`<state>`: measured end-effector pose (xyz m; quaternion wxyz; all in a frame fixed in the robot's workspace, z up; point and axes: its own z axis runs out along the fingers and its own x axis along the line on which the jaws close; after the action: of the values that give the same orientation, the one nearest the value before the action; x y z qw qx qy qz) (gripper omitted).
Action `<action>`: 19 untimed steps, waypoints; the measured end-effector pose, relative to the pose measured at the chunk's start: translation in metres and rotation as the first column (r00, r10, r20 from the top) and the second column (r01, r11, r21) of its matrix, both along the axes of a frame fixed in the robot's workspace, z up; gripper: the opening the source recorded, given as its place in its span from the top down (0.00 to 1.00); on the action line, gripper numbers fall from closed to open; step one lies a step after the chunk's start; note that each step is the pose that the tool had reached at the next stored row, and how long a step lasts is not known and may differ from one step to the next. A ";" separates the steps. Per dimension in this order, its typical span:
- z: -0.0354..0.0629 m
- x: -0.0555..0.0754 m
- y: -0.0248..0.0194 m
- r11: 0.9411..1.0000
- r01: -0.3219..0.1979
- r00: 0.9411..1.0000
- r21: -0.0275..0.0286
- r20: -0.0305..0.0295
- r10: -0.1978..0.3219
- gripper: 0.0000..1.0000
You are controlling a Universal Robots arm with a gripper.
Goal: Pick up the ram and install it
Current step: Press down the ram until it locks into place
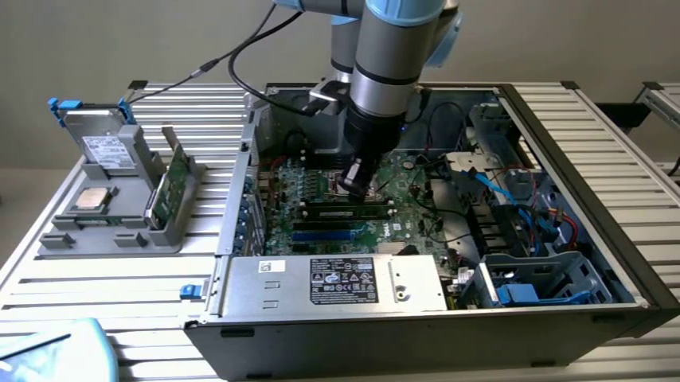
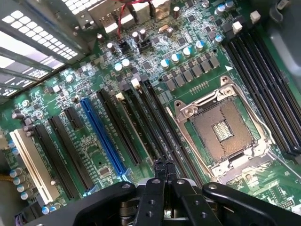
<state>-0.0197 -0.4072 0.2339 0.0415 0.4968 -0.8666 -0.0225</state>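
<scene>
Green ram point(image 1: 342, 212) seated in motherboard point(image 2: 141, 70) slot; claw point(image 2: 164, 165) (fingers pressed together) just above it.

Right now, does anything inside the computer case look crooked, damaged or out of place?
Nothing stands out. The ram looks seated level, with the shut gripper just above it; the processor socket is bare.

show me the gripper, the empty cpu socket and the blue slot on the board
gripper point(image 2: 164, 165): wrist view, the shut fingertips.
cpu socket point(image 2: 220, 130): wrist view, the contact field at its middle.
blue slot point(image 2: 102, 135): wrist view, midway along its length.
</scene>
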 end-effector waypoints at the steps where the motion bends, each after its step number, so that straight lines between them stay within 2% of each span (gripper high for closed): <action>1: 0.0000 0.000 0.0000 1.000 0.014 1.000 0.000 0.000 -0.014 0.89; 4: 0.0001 0.000 0.0000 0.999 0.051 0.999 -0.002 0.000 -0.051 0.89; 9: 0.0029 0.000 0.0000 0.995 0.101 0.995 -0.012 0.001 -0.101 0.89; 13: 0.0049 0.000 0.0000 0.991 0.134 0.991 -0.027 0.003 -0.134 0.89; 19: 0.0072 0.000 -0.0001 0.982 0.179 0.984 -0.058 0.008 -0.179 0.89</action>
<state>-0.0196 -0.4073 0.2411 0.0529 0.4155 -0.9080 0.0000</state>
